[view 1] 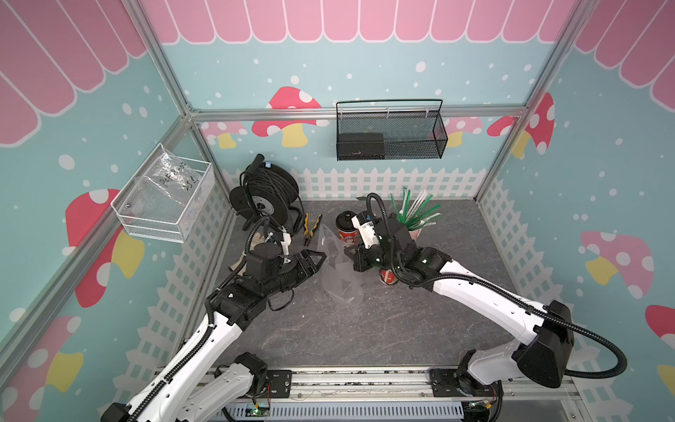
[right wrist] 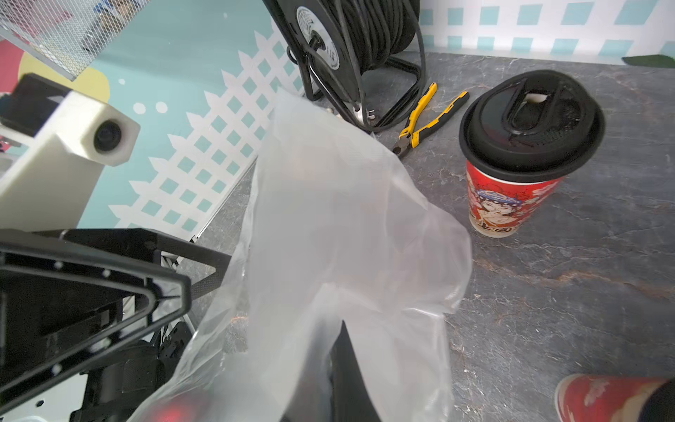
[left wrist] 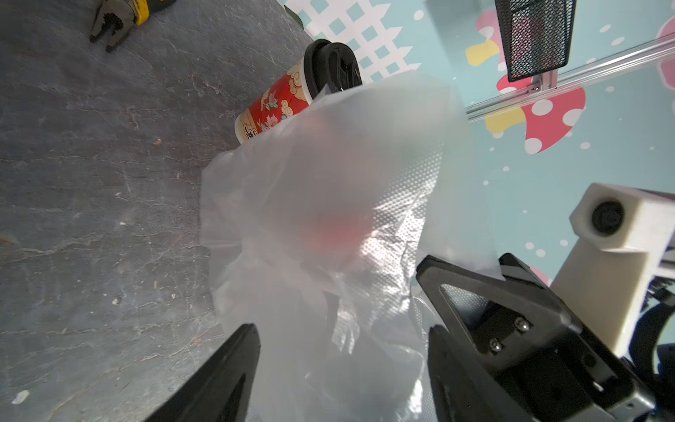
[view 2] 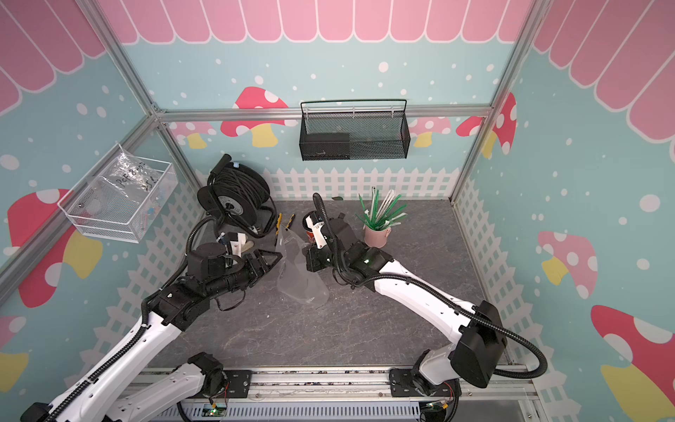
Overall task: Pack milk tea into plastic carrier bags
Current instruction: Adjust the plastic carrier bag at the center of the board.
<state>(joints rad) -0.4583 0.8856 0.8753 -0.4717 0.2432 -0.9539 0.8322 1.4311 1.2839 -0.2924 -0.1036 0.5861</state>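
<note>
Plastic bag [view 1: 338, 270], thin, limp and slippery, stands crumpled mid-surface [view 1: 365, 329] between both hands. Right hand [view 1: 350, 257] is closed, apparently pinching its rim; left hand [left wrist: 339, 314] gapes at the opposite side. Cartoon cup [view 1: 345, 228] and red cup [view 1: 387, 276] remain outside; grip those mid-body.

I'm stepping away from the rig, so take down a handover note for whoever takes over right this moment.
Left gripper: open beside the plastic bag, not gripping it.
Right gripper: shut on the bag's edge, holding it up.
Cartoon cup stands on the table beyond the bag; red cup sits partly hidden under the right arm.
Done: nothing packed.
Left: spread the bag, load both cups.
</note>
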